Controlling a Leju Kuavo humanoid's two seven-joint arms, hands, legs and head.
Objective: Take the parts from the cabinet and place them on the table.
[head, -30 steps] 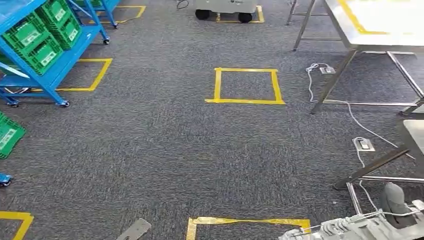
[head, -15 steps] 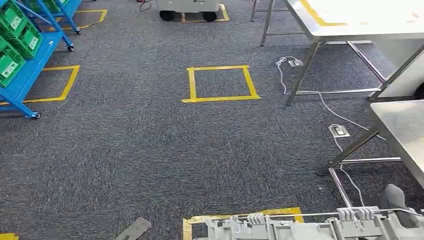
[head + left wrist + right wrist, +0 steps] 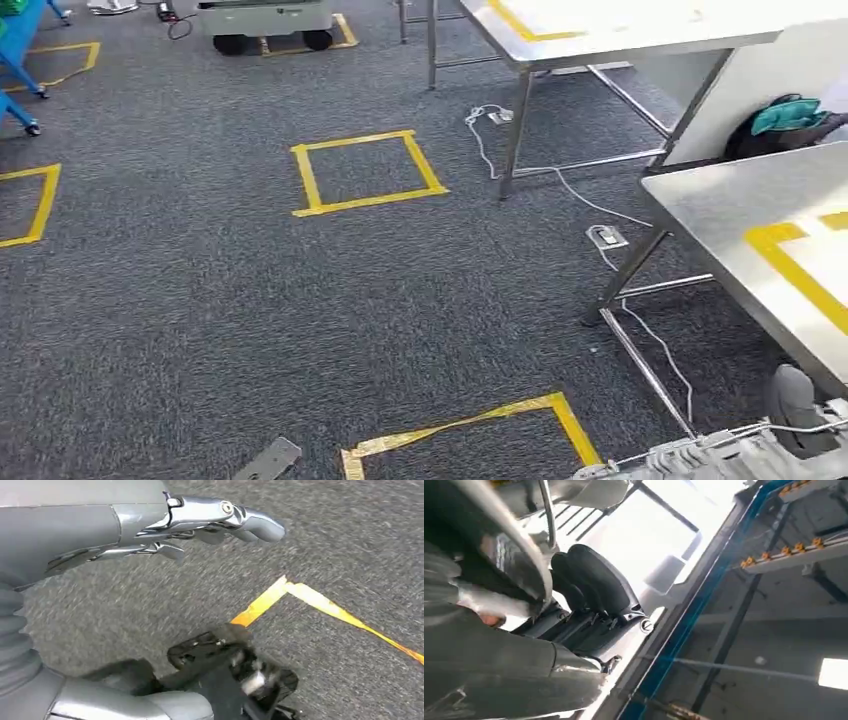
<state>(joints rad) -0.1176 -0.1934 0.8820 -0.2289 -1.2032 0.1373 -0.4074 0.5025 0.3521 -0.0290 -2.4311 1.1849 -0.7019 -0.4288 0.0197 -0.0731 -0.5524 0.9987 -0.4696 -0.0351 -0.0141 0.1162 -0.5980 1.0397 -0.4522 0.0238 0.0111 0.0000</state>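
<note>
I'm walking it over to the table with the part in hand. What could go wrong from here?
1. A white cable and a floor socket lie on the carpet beside the table legs: a foot might catch them.
2. The grey part in the right hand is long and could strike the table edge or a slanted leg.

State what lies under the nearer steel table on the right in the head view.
Under the steel table: grey carpet, slanted legs, a floor socket and white cable. The tabletop hides the rest.
</note>
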